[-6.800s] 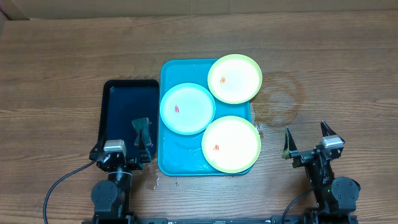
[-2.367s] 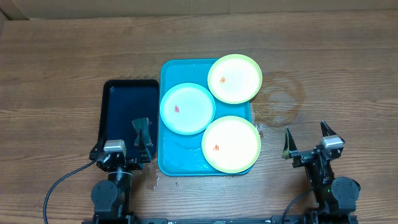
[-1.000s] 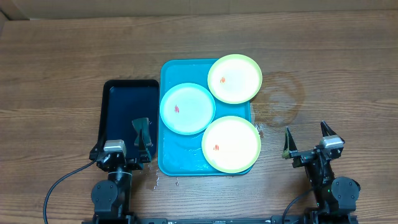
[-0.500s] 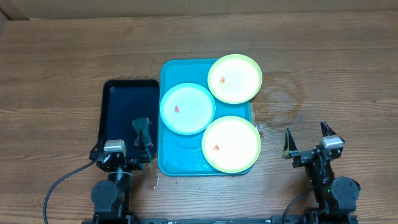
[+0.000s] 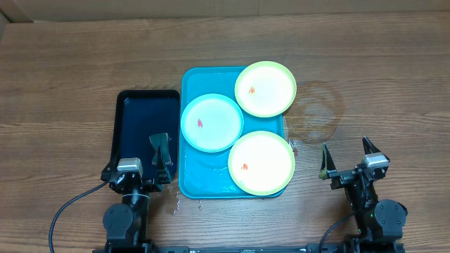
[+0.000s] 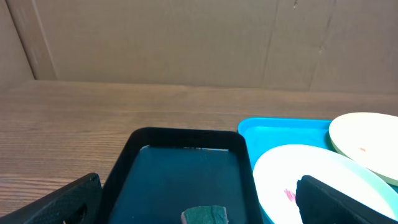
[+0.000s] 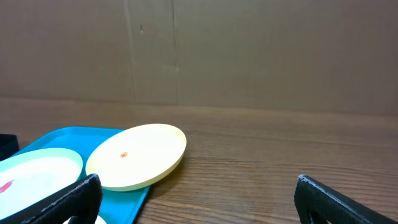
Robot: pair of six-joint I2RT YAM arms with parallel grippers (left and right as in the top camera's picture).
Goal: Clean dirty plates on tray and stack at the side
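Observation:
The turquoise tray (image 5: 191,83) holds three plates. A yellow-green plate (image 5: 265,88) lies at its far right and overhangs the rim. A cyan plate (image 5: 211,122) lies at the middle left. A second yellow-green plate (image 5: 261,162) lies at the near right. Each has a small red-orange smear. My left gripper (image 5: 140,151) is open and empty near the front of the black tray. My right gripper (image 5: 346,156) is open and empty over bare table right of the tray. The left wrist view shows the cyan plate (image 6: 298,177); the right wrist view shows the far plate (image 7: 137,155).
A narrow black tray (image 5: 140,116) lies left of the turquoise tray. A green sponge (image 6: 205,216) lies in it near my left gripper. A damp ring mark (image 5: 316,112) shows on the wooden table right of the tray. A cardboard wall (image 7: 249,50) stands at the back.

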